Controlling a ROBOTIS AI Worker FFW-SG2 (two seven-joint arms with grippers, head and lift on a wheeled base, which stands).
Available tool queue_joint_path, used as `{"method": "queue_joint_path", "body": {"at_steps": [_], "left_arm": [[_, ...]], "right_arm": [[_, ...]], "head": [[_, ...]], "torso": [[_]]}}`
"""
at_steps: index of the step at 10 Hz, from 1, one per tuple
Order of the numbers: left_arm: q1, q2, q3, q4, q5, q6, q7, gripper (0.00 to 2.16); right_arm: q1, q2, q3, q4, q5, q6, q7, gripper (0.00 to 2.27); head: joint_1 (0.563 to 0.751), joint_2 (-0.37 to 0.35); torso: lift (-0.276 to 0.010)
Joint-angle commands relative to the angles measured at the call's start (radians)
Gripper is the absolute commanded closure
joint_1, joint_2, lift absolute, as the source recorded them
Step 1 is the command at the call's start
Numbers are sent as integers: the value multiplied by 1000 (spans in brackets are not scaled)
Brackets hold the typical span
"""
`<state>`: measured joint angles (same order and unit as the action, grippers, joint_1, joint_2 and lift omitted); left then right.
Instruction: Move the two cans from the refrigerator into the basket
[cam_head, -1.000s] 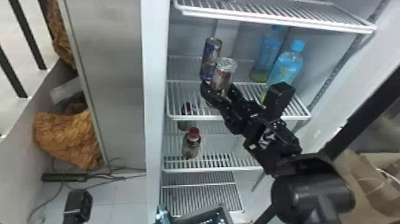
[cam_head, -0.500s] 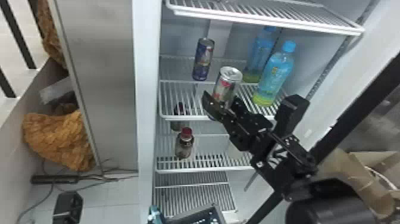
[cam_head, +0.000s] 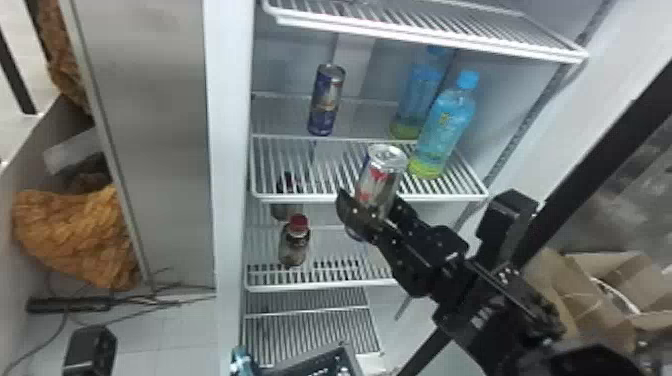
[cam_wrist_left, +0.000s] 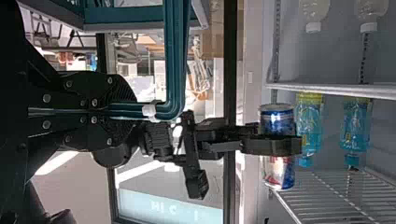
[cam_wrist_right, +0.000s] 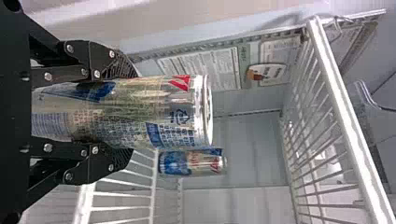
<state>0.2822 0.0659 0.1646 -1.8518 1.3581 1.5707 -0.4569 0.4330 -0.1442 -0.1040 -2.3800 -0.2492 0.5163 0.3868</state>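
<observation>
Left gripper (cam_wrist_left: 123, 111) is clamped on the basket's teal handle (cam_wrist_left: 175, 60), and the basket (cam_head: 345, 347) itself is down low, near the bottom shelves of the fridge (cam_head: 229, 150). Moving right, there's a red-capped bottle (cam_head: 294, 245) standing on a lower shelf, with another dark-topped one just behind it. Up on the shelf (cam_head: 425, 198) above, one can (cam_head: 326, 100) stands upright toward the back, nothing gripping it. Then you get the other can (cam_head: 381, 180), pretty much upright and pinched between the right gripper's (cam_head: 374, 206) two fingers by that shelf's front edge. Just right of it are two blue-capped bottles (cam_head: 445, 130) on the shelf, then some brown cardboard (cam_head: 595, 295) lower down at far right
</observation>
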Motion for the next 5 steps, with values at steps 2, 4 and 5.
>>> {"method": "queue_joint_path", "body": {"at_steps": [2,4,5], "left_arm": [[0,0,3,0,0,1,0,1197],[0,-1,5,0,0,1,0,1197],[-2,-1,5,0,0,1,0,1197]], "right_arm": [[104,0,-14,-105,-12,70,24,1211],[131,-2,-34,-130,-12,127,49,1211],[144,-2,-38,-147,-12,161,66,1211]], "head": [[695,-286],[695,-286],[695,-290]], "torso": [[-35],[-35],[-35]]}}
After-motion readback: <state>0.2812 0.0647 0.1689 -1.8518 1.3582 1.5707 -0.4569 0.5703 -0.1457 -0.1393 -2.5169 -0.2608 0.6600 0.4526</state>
